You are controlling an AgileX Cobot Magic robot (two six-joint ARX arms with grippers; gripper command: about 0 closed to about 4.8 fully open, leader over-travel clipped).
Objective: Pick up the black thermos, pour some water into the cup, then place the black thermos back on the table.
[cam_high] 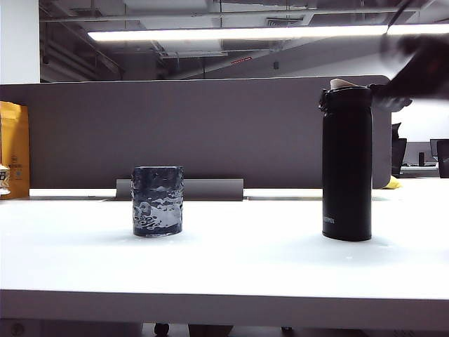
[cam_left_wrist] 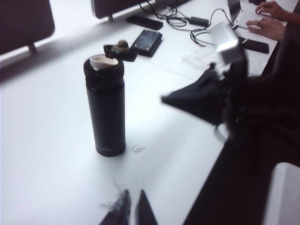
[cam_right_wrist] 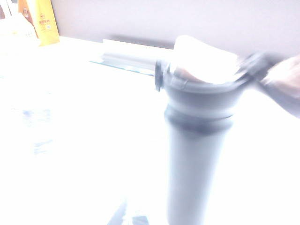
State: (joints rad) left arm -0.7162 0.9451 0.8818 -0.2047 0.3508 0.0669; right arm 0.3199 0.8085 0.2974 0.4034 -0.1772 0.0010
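Note:
The black thermos [cam_high: 346,163] stands upright on the white table [cam_high: 245,260] at the right, its flip lid [cam_high: 390,100] hinged open and its pale spout showing. The cup [cam_high: 158,201], a short dark rippled tumbler, stands apart at centre left. My left gripper [cam_left_wrist: 134,192] is shut and empty above the table, well short of the thermos [cam_left_wrist: 105,112]. My right gripper [cam_right_wrist: 133,215] is shut with nothing in it, beside the blurred thermos [cam_right_wrist: 197,140]. In the left wrist view the right gripper [cam_left_wrist: 171,99] is a blurred dark wedge pointing at the thermos without touching it.
A grey partition [cam_high: 196,130] runs behind the table. A yellow bag [cam_high: 14,147] stands at far left. A small water drop [cam_left_wrist: 138,149] lies by the thermos base. Phones [cam_left_wrist: 146,41], cables [cam_left_wrist: 197,23] and a person's hands [cam_left_wrist: 269,18] at a laptop are on the desk beyond.

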